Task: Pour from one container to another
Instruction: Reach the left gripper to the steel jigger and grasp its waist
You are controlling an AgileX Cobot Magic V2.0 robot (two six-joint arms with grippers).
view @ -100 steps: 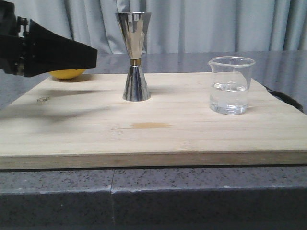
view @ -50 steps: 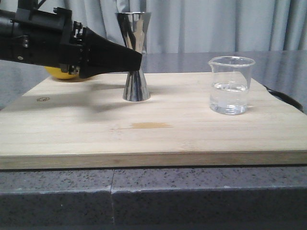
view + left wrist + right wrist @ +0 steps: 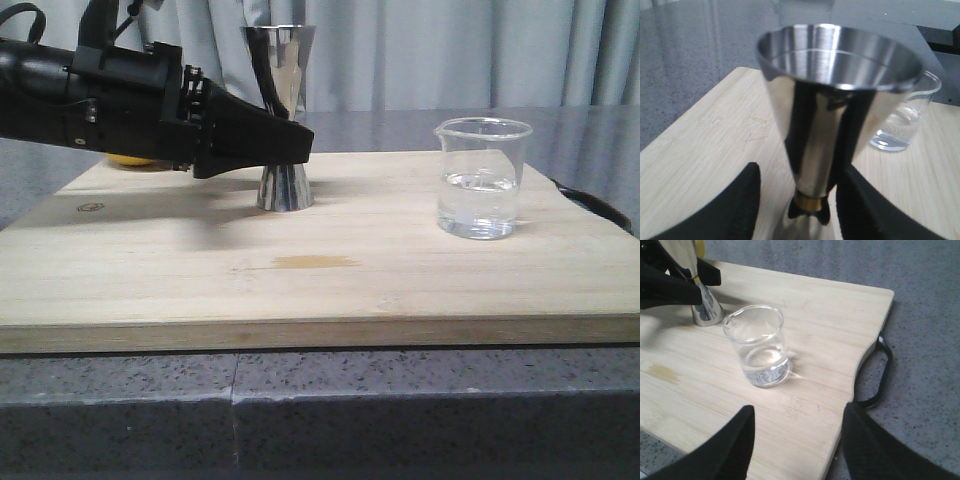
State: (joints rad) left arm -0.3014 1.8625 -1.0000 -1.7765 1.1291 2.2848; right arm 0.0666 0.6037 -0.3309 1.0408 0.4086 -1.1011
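Glass beaker (image 3: pixel 482 178) stands upright on the right side of the wooden board (image 3: pixel 330 285), with clear water in its lower part. It stands well apart from the steel jigger (image 3: pixel 281 120), which stands tall and upright near the middle back of the board.

From the left, the left tool (image 3: pixel 797 210) reaches in flat and low. Its fingers are spread, one on each side of the jigger's thin waist with the gold band. They are close to the metal, but I cannot tell if they touch it yet.

Above the board's near right part hangs the right tool (image 3: pixel 797 440), spread wide and holding nothing. The beaker sits just ahead of it, off to the left, more in line with its left finger, so the right arm is the nearer one to pick it up. A yellow fruit (image 3: pixel 135 161) peeks out behind the left arm.
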